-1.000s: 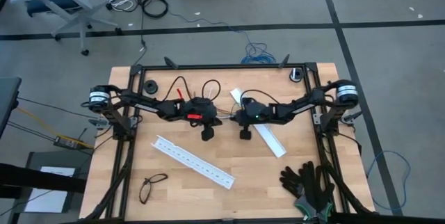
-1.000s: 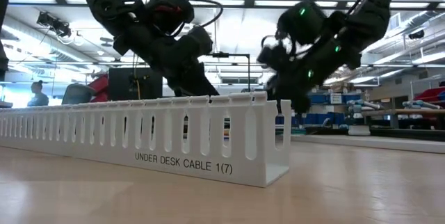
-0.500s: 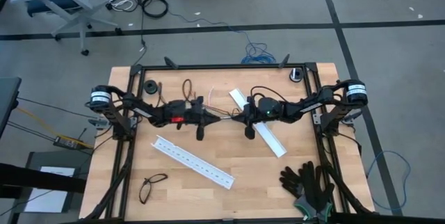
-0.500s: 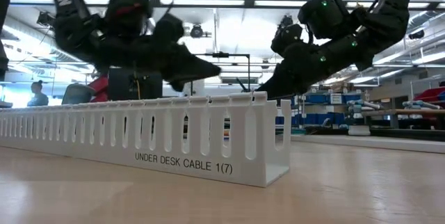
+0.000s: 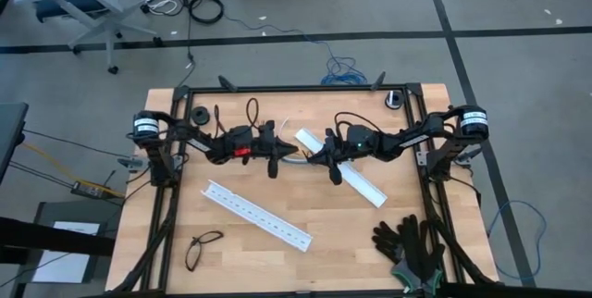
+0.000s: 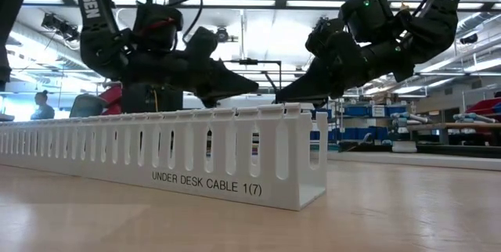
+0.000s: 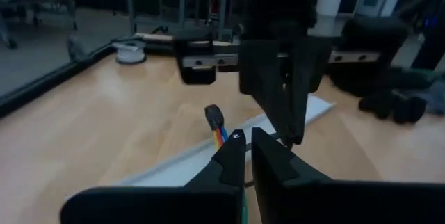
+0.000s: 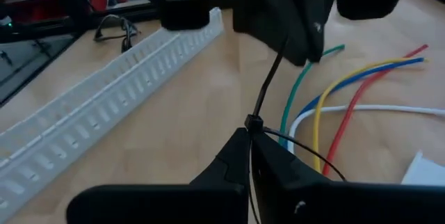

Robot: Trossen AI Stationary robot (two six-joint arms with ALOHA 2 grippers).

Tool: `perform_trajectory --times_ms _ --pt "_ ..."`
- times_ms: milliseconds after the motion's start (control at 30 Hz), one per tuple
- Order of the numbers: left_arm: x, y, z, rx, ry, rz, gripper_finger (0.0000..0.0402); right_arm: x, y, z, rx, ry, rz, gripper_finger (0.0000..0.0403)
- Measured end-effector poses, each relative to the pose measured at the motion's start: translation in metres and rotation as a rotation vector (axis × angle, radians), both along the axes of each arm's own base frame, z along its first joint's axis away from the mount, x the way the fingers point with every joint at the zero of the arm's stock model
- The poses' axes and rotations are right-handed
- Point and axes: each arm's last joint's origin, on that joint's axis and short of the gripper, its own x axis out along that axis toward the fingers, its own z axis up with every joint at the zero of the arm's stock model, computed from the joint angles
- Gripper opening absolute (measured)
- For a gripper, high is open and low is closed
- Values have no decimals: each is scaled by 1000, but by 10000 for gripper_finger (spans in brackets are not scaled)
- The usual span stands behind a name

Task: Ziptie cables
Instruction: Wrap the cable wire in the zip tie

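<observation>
Both arms raised, seemingly pinching a zip tie between them.

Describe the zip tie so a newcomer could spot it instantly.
Start at the middle of the wooden table, where the two grippers meet. The right gripper pinches a thin black zip tie that runs up to the left gripper. Unlike the coloured cables beside it, it is black, stiff and straight.
</observation>
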Motion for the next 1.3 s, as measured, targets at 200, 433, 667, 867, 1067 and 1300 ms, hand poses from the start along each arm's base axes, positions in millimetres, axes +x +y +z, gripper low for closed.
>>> perform_trajectory --times_ms 200,433,667,867,1067,1300 --pt "8 -3 5 -36 -27 -35 15 0 -6 2 -4 -24 -20 0" --pt "8 -5 6 -63 -37 -104 55 0 -9 4 -8 -39 -22 0" --pt "8 -4 5 -81 -34 -71 107 0 -9 4 -9 -43 -22 0" --pt "8 0 5 -74 -38 48 121 0 -8 4 -9 -43 -21 0" --pt "8 -1 6 -81 -42 36 110 0 -8 4 -9 -43 -21 0" --pt "8 -2 5 -160 -45 35 104 0 -8 4 -9 -43 -22 0"
